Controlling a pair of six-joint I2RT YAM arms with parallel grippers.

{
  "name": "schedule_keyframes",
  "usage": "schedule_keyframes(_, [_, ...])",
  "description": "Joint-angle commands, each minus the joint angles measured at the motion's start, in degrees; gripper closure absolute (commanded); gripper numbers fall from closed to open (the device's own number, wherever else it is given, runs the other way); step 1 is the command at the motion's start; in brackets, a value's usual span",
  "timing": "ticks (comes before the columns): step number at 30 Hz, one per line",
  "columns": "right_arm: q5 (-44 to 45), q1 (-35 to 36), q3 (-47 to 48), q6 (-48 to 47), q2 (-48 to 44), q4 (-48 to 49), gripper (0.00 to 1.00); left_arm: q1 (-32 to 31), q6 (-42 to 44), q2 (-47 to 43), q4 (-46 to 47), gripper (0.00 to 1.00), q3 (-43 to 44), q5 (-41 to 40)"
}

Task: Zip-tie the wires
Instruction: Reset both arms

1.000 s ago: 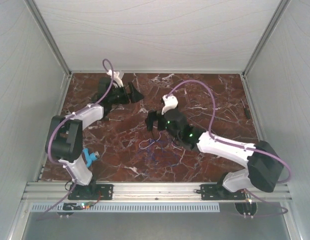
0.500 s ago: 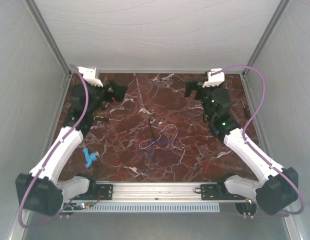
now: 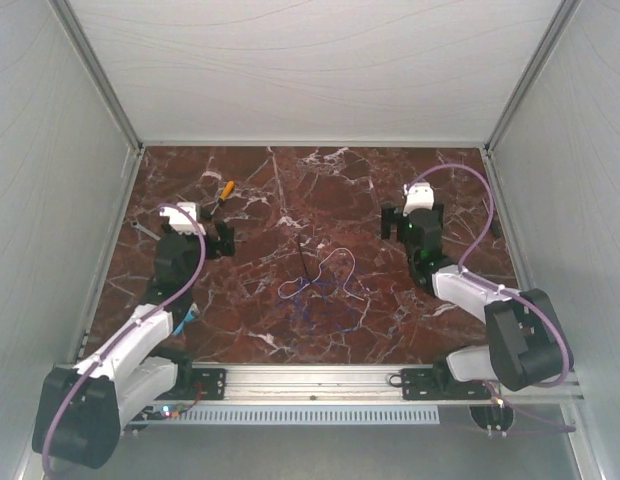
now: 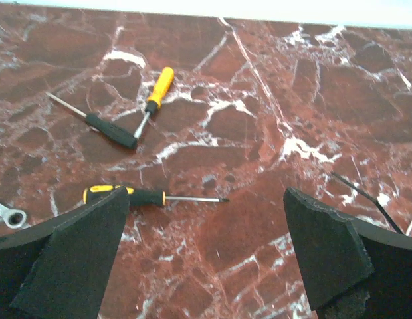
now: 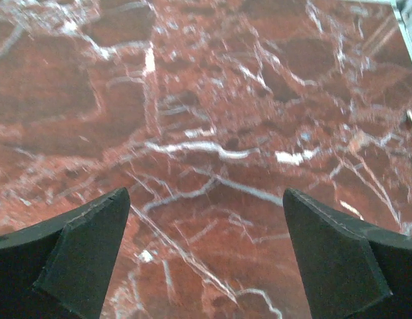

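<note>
The wires (image 3: 335,272) lie in thin whitish loops on the marble table's middle. The zip tie (image 3: 308,262) is a thin black strip lying just left of them, its end touching the loops; its tip shows at the right edge of the left wrist view (image 4: 365,196). My left gripper (image 3: 218,240) is open and empty, left of the wires and well apart from them; its fingers frame the shaft of a screwdriver in its wrist view (image 4: 203,259). My right gripper (image 3: 410,222) is open and empty, to the right of the wires, over bare marble (image 5: 206,259).
An orange-handled screwdriver (image 3: 226,190) (image 4: 158,85) and a black-handled one (image 4: 109,129) lie at the far left. A yellow-and-black screwdriver (image 4: 126,195) lies by my left fingers, and a wrench (image 4: 8,214) to their left. A blue object (image 3: 182,315) sits near the left arm.
Both arms have moved apart, the left one to the left and the right one to the right. One second ago the right gripper was over the wires. The wires and zip tie lie unmoved.
</note>
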Motion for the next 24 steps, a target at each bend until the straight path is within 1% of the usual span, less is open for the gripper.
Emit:
schedule_keyframes(1, [4.2, -0.8, -7.7, -1.2, -0.6, 10.3, 0.02, -0.1, 2.2, 2.6, 12.9, 0.0, -0.9, -5.7])
schedule_keyframes(4, [3.4, -3.2, -13.5, -0.7, 0.5, 17.7, 0.02, -0.1, 3.4, 5.7, 17.7, 0.0, -3.9, -6.4])
schedule_keyframes(6, [0.2, -5.6, -16.6, 0.3, 1.8, 22.9, 0.02, -0.2, 4.6, 8.9, 21.4, 0.0, -5.7, -6.6])
schedule_keyframes(7, [-1.1, -6.3, -16.9, 0.7, 2.4, 25.1, 0.02, -0.1, 5.3, 10.8, 25.1, 0.0, -7.1, -6.2])
schedule_keyframes(8, [-2.5, -6.8, -16.3, 0.4, 2.7, 24.4, 0.02, -0.1, 5.8, 12.7, 28.0, 0.0, -7.9, -6.1])
schedule_keyframes(10, [-2.8, -7.1, -16.2, -2.2, 4.4, 26.5, 0.02, -0.1, 7.4, 17.7, 35.0, 0.01, -9.8, -5.3])
schedule_keyframes(11, [-2.5, -7.3, -16.8, -3.3, 5.5, 29.1, 0.02, -0.1, 8.6, 19.5, 37.3, 0.01, -9.2, -5.4])
schedule_keyframes(13, [-3.0, -9.2, -18.7, -2.7, 8.1, 37.1, 0.02, -0.1, 9.8, 21.4, 37.5, 0.01, -8.2, -3.1])
schedule_keyframes(14, [-4.7, -10.9, -19.2, -1.0, 9.5, 38.4, 0.02, 0.0, 10.5, 22.8, 41.0, 0.01, -9.0, -2.1])
schedule_keyframes(16, [-10.4, -14.0, -21.5, 1.0, 12.4, 44.1, 0.02, 0.4, 12.9, 25.4, 50.0, 0.01, -10.5, 0.6])
schedule_keyframes(17, [-10.9, -14.5, -22.3, 1.1, 13.3, 47.4, 0.02, 0.4, 13.6, 26.2, 50.9, 0.01, -10.6, 1.1])
schedule_keyframes(18, [-11.9, -14.5, -22.5, 0.9, 12.9, 47.0, 0.02, 0.8, 14.0, 26.8, 52.4, 0.01, -11.2, 2.4])
schedule_keyframes(19, [-13.0, -14.5, -22.2, 0.7, 12.3, 45.6, 0.02, 1.3, 14.4, 28.2, 55.9, 0.01, -12.2, 3.6])
schedule_keyframes(21, [-14.7, -14.5, -20.7, -0.1, 13.0, 44.0, 0.02, 2.2, 14.2, 32.3, 65.7, 0.01, -14.7, 3.2])
schedule_keyframes(22, [-15.7, -14.5, -19.6, -0.6, 12.8, 41.3, 0.02, 3.1, 12.7, 34.3, 69.2, 0.01, -15.6, 2.6])
schedule_keyframes(23, [-16.7, -14.7, -18.7, -0.7, 12.7, 39.4, 0.02, 5.2, 10.3, 35.7, 69.8, 0.01, -15.7, 5.4])
schedule_keyframes(24, [-17.6, -15.1, -18.4, -0.5, 12.9, 39.3, 0.02, 7.9, 9.2, 38.0, 71.1, 0.01, -14.8, 10.0])
